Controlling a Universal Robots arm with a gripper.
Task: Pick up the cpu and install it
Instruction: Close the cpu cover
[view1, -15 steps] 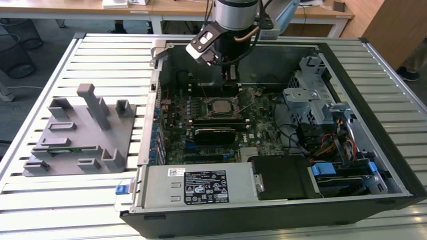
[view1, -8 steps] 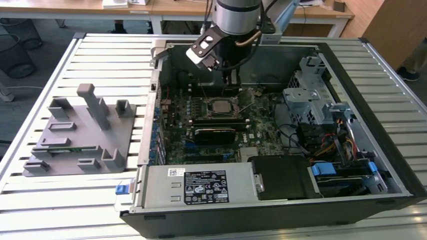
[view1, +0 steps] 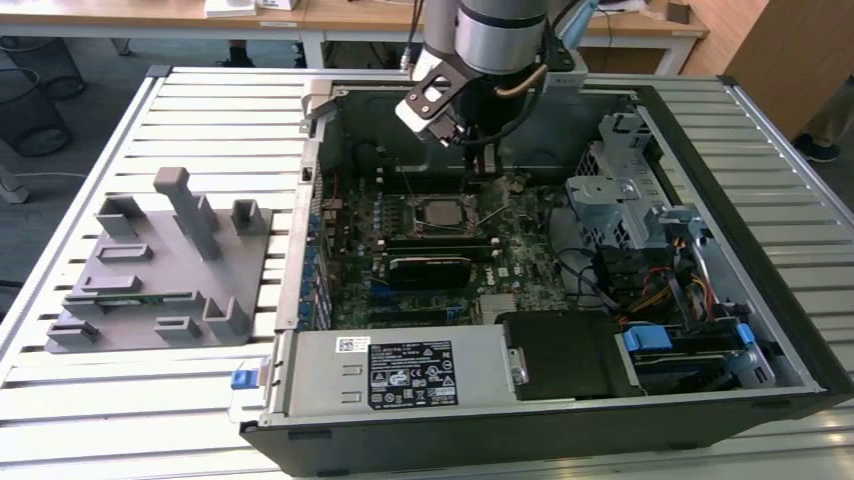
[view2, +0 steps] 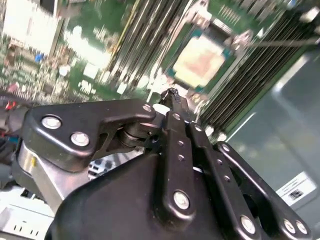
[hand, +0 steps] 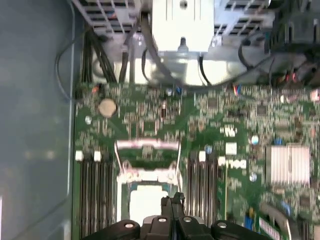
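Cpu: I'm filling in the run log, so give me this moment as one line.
cpu: lying flat on motherboard | gripper: shut, tips near cpu's edge

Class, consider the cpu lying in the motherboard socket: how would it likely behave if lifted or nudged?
The cpu looks flat, square and metal-lidded, so probably stiff and unlikely to roll or tip. Its smooth lid may prove slippery for the gripper. Seated inside the socket, it would likely resist a sideways push.
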